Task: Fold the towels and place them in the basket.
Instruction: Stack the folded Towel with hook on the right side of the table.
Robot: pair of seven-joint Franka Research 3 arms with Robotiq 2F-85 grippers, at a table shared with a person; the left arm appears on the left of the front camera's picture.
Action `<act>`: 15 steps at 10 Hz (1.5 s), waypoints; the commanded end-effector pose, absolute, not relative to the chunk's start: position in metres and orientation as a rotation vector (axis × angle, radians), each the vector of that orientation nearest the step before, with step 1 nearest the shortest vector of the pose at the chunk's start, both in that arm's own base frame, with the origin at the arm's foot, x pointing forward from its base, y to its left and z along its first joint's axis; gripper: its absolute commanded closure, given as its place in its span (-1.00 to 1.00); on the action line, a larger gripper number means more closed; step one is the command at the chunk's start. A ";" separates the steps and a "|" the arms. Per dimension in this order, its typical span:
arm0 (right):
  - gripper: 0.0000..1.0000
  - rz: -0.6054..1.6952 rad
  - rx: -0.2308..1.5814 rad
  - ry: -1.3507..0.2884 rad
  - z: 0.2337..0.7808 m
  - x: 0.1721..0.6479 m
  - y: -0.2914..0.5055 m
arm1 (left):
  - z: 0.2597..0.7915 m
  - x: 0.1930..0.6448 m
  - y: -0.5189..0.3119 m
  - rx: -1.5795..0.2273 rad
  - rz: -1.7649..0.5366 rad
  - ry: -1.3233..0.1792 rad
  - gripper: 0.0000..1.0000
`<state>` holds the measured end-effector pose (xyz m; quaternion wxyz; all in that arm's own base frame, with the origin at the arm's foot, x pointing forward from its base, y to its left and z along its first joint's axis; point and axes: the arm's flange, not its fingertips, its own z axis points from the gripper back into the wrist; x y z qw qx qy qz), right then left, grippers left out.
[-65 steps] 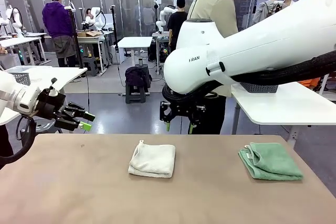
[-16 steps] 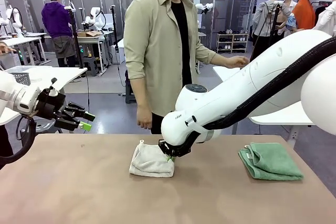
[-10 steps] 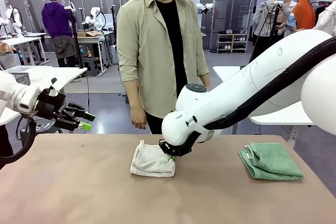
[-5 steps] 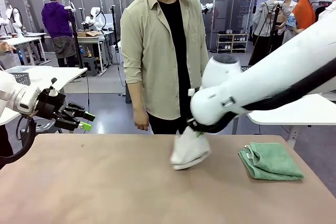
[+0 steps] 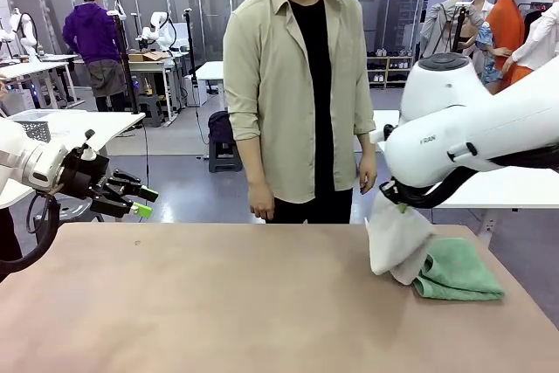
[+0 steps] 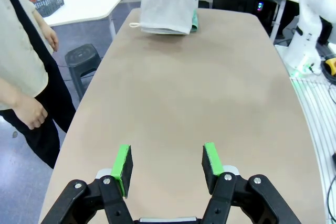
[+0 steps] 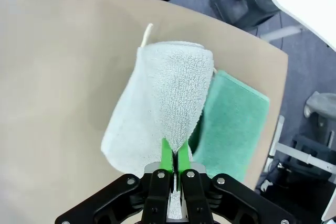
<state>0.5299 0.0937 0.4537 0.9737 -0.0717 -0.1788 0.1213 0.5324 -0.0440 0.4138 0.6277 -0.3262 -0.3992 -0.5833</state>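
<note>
The folded cream white towel (image 5: 395, 238) hangs in the air from my right gripper (image 5: 403, 208), which is shut on its top edge. In the right wrist view the towel (image 7: 163, 108) drapes from the pinched green pads (image 7: 174, 157), its corner loop at the top left. It hangs just over the left part of the folded mint green towel (image 5: 456, 270), which lies flat on the table at the right. My left gripper (image 5: 143, 201) is open and holds nothing, hovering off the table's left side; its green pads (image 6: 123, 163) stand apart over bare tabletop. The basket is in view.
A person in a beige shirt (image 5: 297, 85) stands at the far edge of the brown table (image 5: 218, 303), hands down. A white side table (image 5: 498, 189) stands behind my right arm. A pale grey mesh basket (image 6: 50, 2) sits on that white table in the left wrist view.
My right gripper has lifted the cream towel off the middle of the table and carried it right, over the green towel. The person stepped slightly right. The left arm has not moved.
</note>
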 end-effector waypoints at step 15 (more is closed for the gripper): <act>-0.28 0.174 -0.063 -0.358 0.393 0.539 -0.074 | 0.415 0.531 -0.044 -0.748 -1.340 -0.917 -0.37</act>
